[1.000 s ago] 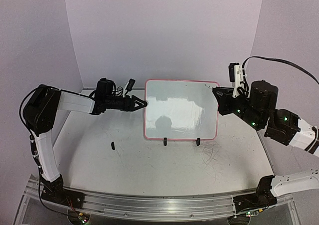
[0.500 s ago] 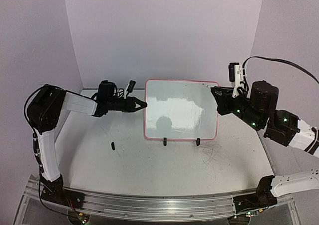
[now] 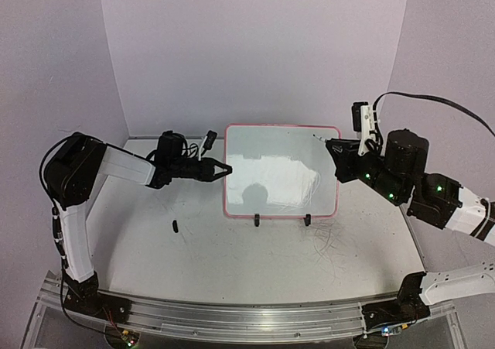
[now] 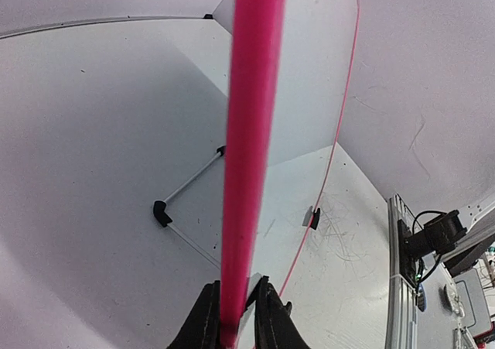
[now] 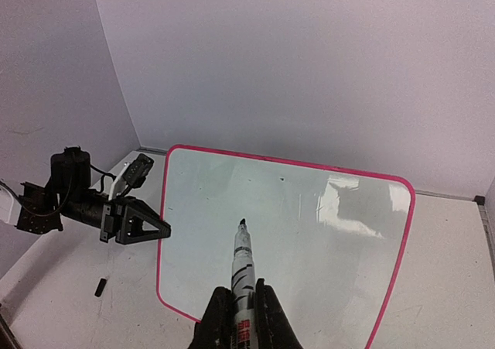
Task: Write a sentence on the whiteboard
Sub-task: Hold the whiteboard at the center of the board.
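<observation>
The whiteboard (image 3: 282, 163), propped upright at the middle of the table (image 3: 232, 248), is judged light, stiff and slick-faced, so it is best held by its frame (image 4: 251, 132). Its left edge is pinched in the narrowed left gripper (image 4: 235, 285); a marker (image 5: 243, 260) is clamped in the right gripper (image 5: 241, 289).

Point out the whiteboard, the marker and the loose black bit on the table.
whiteboard (image 3: 278, 159): top view, white face.
marker (image 5: 243, 265): right wrist view, striped barrel.
black bit (image 3: 175, 226): top view, its middle.

Glossy white rectangular whiteboard (image 3: 271, 171) in smooth pink frame, matt white scuffed bench (image 3: 232, 260), long brushed silver metal rail (image 3: 232, 316)
</observation>
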Robot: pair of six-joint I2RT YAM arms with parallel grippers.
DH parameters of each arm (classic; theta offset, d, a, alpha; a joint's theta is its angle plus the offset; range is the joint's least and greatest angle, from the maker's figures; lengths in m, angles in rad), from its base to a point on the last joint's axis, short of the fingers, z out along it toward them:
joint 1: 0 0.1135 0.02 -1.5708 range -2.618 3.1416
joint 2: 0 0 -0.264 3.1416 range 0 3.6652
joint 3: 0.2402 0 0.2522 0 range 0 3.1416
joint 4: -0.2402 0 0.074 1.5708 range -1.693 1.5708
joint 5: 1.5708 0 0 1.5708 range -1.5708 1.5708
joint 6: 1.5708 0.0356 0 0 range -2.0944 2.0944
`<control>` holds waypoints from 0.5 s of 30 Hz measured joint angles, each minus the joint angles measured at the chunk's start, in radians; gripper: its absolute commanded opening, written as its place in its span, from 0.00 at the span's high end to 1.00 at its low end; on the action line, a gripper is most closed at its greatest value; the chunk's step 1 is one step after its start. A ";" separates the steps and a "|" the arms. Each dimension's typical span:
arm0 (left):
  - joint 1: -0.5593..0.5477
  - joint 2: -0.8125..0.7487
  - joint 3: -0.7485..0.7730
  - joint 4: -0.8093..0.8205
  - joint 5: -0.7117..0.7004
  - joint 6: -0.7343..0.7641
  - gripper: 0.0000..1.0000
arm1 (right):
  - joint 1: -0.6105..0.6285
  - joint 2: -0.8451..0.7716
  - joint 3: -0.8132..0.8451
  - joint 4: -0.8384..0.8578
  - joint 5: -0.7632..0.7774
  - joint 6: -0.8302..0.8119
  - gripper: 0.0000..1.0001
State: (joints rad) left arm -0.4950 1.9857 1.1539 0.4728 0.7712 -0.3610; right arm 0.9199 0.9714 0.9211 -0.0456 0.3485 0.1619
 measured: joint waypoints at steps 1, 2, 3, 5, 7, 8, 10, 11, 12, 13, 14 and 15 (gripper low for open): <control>-0.004 0.000 -0.006 0.003 -0.006 0.006 0.87 | 0.000 0.000 -0.001 0.000 -0.001 0.000 1.00; -0.007 -0.002 -0.010 0.009 -0.012 0.014 0.87 | 0.000 0.000 -0.002 0.000 -0.001 0.000 1.00; -0.008 -0.003 -0.014 0.016 -0.013 0.019 0.88 | 0.000 0.001 -0.002 0.002 -0.003 0.000 1.00; -0.011 -0.006 -0.025 0.030 -0.018 0.025 0.89 | 0.000 0.002 -0.002 0.008 -0.004 0.000 1.00; -0.014 -0.010 -0.037 0.045 -0.024 0.028 0.90 | 0.000 0.003 -0.002 0.011 -0.007 0.001 1.00; -0.015 -0.013 -0.044 0.054 -0.029 0.028 0.90 | 0.000 0.004 -0.002 0.013 -0.009 0.001 1.00; -0.017 -0.022 -0.064 0.067 -0.039 0.028 0.92 | 0.000 0.010 -0.002 0.020 -0.019 0.003 1.00; -0.018 -0.028 -0.073 0.073 -0.041 0.028 0.92 | 0.000 0.014 -0.002 0.024 -0.024 0.003 1.00; -0.020 -0.033 -0.080 0.077 -0.042 0.028 0.93 | 0.000 0.018 -0.002 0.027 -0.028 0.003 1.00; -0.021 -0.037 -0.085 0.081 -0.044 0.028 0.93 | 0.000 0.023 -0.002 0.029 -0.032 0.003 1.00; -0.023 -0.043 -0.092 0.085 -0.048 0.028 0.94 | 0.000 0.029 -0.002 0.031 -0.037 0.003 1.00; -0.024 -0.047 -0.097 0.089 -0.050 0.027 0.94 | 0.000 0.035 -0.002 0.031 -0.042 0.002 1.00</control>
State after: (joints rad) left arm -0.5188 1.9386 1.0565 0.5618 0.7213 -0.3337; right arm 0.9199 1.0063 0.9195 -0.0150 0.3065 0.1642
